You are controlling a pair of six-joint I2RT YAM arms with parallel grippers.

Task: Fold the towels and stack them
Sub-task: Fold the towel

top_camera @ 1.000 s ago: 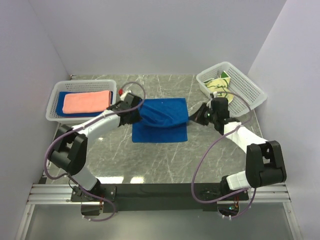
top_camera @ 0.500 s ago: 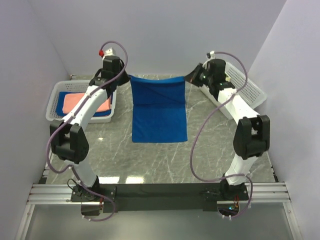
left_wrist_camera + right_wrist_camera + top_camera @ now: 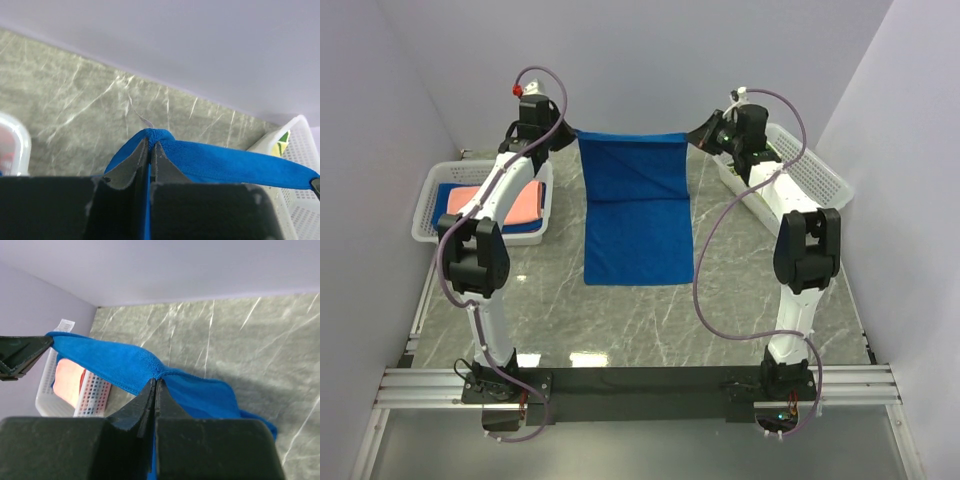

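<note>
A royal blue towel (image 3: 635,200) hangs stretched between my two grippers, high at the back of the table, and its lower half lies flat on the marble. My left gripper (image 3: 570,135) is shut on the towel's upper left corner (image 3: 152,134). At the upper right corner (image 3: 159,371), my right gripper (image 3: 695,137) pinches the cloth in the same way. The top edge runs taut between them. A salmon-pink towel (image 3: 458,200) lies folded on another blue towel (image 3: 525,228) in the left basket. A bit of the yellow and green towel (image 3: 283,137) shows in the right basket.
The white lattice basket on the left (image 3: 425,225) stands under my left arm. The right basket (image 3: 825,185) stands behind my right arm at the back right. Walls close in the table on the left, back and right.
Both grippers have risen and moved back with the towel's far edge. The towel has gone from a bunched fold on the table to a stretched hanging sheet.
</note>
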